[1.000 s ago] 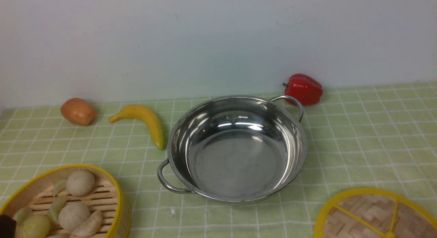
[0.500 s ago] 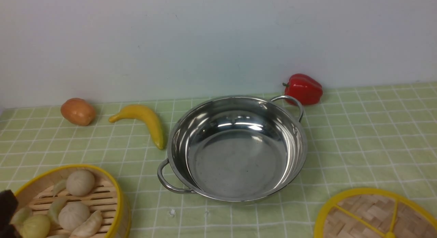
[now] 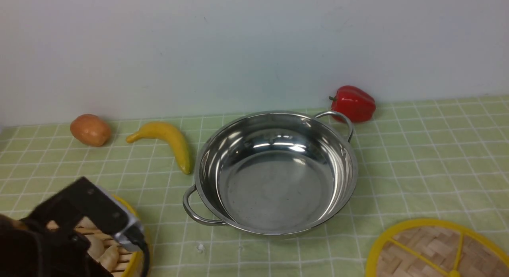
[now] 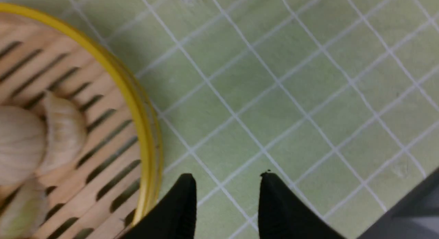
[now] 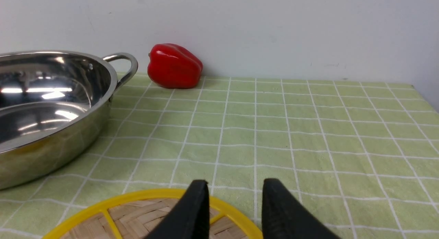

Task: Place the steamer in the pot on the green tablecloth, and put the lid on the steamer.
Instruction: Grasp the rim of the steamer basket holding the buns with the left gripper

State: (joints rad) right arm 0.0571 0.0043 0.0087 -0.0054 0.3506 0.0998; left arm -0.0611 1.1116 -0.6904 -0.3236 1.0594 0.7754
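Pincer, left, has swung into the lower left of the front view; half a second ago only a dark scrap of it showed at that edge. Its bulk now masks much of the bamboo steamer basket, buns and dumplings peeping out beneath. My wrist view shows the two fingertips parted beside the yellow rim, bare green tablecloth between them, nothing grasped.

Steamer basket: on the cloth, lower left of the front frame, unmoved. Stainless-steel pot: centre of that frame, vacant, well apart from the basket. Woven bamboo lid: lower right, where it was.

Right pincer: fingertips spread too, above the lid's rim in its wrist view, holding nothing; out of the front view.

Reading: my approach to the basket has begun; neither half of the task is done. Next, I judge, the left fingers must straddle the basket wall before closing. Risk: a grip on one side may tip the load and spill the buns.
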